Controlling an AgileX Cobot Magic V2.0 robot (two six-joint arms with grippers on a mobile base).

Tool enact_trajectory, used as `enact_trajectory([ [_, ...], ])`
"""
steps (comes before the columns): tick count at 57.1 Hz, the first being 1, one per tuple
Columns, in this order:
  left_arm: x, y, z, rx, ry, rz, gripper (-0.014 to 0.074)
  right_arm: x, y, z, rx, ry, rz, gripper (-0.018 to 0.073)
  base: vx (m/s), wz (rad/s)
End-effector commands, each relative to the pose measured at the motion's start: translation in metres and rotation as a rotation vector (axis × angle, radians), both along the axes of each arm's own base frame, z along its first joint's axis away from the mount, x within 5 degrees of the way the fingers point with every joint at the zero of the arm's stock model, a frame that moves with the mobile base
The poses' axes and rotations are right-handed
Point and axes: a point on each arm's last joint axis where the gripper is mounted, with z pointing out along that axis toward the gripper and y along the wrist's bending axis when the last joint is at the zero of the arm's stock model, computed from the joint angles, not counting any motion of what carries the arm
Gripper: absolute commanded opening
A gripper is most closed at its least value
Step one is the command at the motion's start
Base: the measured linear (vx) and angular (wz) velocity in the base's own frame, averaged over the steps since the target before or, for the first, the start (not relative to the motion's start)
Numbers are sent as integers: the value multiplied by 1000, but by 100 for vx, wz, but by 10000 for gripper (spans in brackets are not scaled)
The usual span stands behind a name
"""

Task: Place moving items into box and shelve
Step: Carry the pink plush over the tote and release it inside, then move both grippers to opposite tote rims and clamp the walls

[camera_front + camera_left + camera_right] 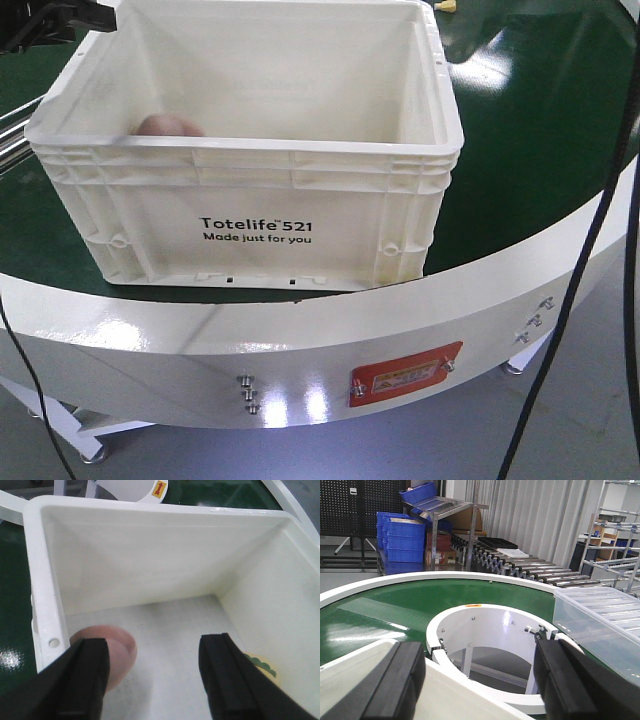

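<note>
Front and left wrist share the box (330,195); right wrist overlooks conveyor (395,605).

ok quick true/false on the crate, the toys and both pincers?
1. The pink toy lies inside the crate. True.
2. The left pincer is shut on a toy. False: it is open and empty, over the crate.
3. The crate sits on the green belt. True.
4. The right pincer holds the yellow toy. False: that pincer is open and empty, and the yellow toy is in the crate.
5. The blue bins stand on the belt beside the crate. False: they are stacked off the belt, in the background.
</note>
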Motion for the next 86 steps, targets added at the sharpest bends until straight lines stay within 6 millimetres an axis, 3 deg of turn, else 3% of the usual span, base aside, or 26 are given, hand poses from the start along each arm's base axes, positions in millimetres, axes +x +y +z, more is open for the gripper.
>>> enact_trajectory([
  [1,-12,-5,31,-51,-101,7,491,-14,-7,22,41,-81,-22,508,0,0],
  [8,-15,-6,34,-50,-107,-1,468,-10,-4,16,69,-11,1,469,0,0],
  [16,-24,-6,46,-46,-154,18,467,8,0,-5,-4,79,-20,442,0,0],
  [36,-56,-7,81,-31,-284,41,467,39,-2,-33,-73,169,-138,552,0,0],
  [43,-56,-6,79,4,-280,45,467,54,-1,-49,-35,248,-185,569,0,0],
  [44,-55,-3,77,31,-269,64,467,66,1,-62,-13,295,-206,569,0,0],
  [60,-51,6,74,119,-265,141,467,86,6,-91,-5,401,-227,569,0,0],
  [72,-48,8,69,141,-247,150,467,88,1,-97,-82,419,-279,568,0,0],
  [86,-25,9,42,118,-126,129,467,92,0,-102,-66,442,-311,564,0,0],
])
